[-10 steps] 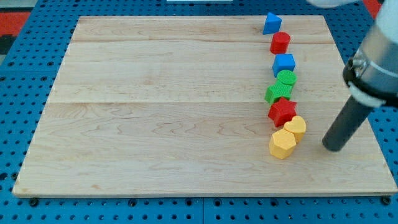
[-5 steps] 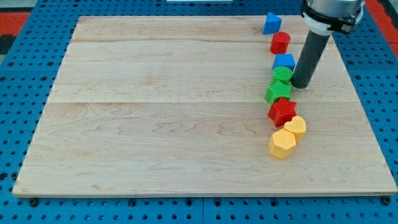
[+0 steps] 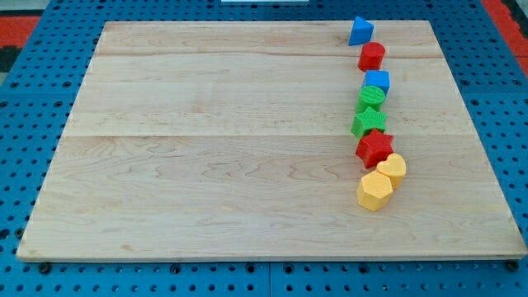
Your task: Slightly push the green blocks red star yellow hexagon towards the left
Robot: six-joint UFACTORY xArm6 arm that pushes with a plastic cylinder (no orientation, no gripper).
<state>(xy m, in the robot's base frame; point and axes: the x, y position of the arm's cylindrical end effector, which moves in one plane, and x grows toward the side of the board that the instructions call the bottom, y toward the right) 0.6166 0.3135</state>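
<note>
A column of blocks runs down the board's right side. A green round block [image 3: 371, 98] sits just above a green star [image 3: 368, 124], touching it. Below them lies the red star [image 3: 374, 148]. Under it a yellow heart-like block [image 3: 393, 170] touches the yellow hexagon [image 3: 374, 191], which is lowest. My tip and the rod do not show in the view.
Above the green blocks are a blue cube-like block [image 3: 377, 81], a red round block [image 3: 371, 56] and a blue triangle [image 3: 360, 31]. The wooden board [image 3: 206, 148] lies on a blue pegboard, with red patches at the top corners.
The rod swung from the lower right up beside the green round block, then left the view. The green round block has shifted slightly left and up, against the blue cube.
</note>
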